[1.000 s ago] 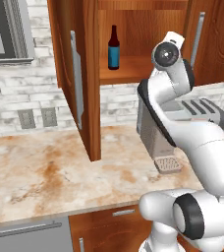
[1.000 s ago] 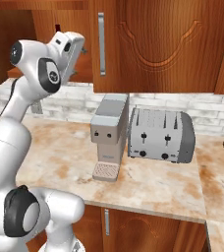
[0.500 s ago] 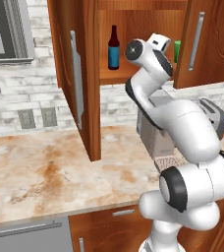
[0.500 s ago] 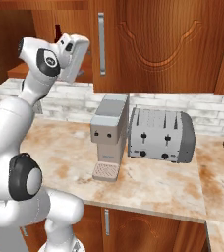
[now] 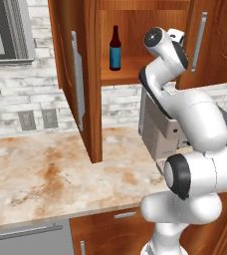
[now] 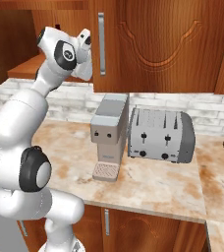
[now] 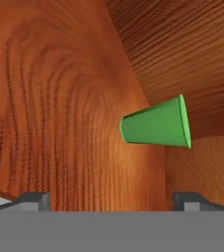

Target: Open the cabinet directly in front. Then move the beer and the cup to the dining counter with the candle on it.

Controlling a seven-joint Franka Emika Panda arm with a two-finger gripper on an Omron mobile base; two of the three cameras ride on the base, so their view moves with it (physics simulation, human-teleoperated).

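Hand view — end effector point(image 7: 111, 199) jaws wide apart, empty — cup point(image 7: 156, 124) ahead inside cabinet point(image 7: 60, 98).

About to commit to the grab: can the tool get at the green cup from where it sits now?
Probably yes. The tool is open, and the cup sits ahead between the fingertips' lines on the cabinet shelf, with nothing visible between them. The door stands swung open.

Arm hides the cup point(image 7: 157, 124) in the left base view, the closed right cabinet door in the right one.
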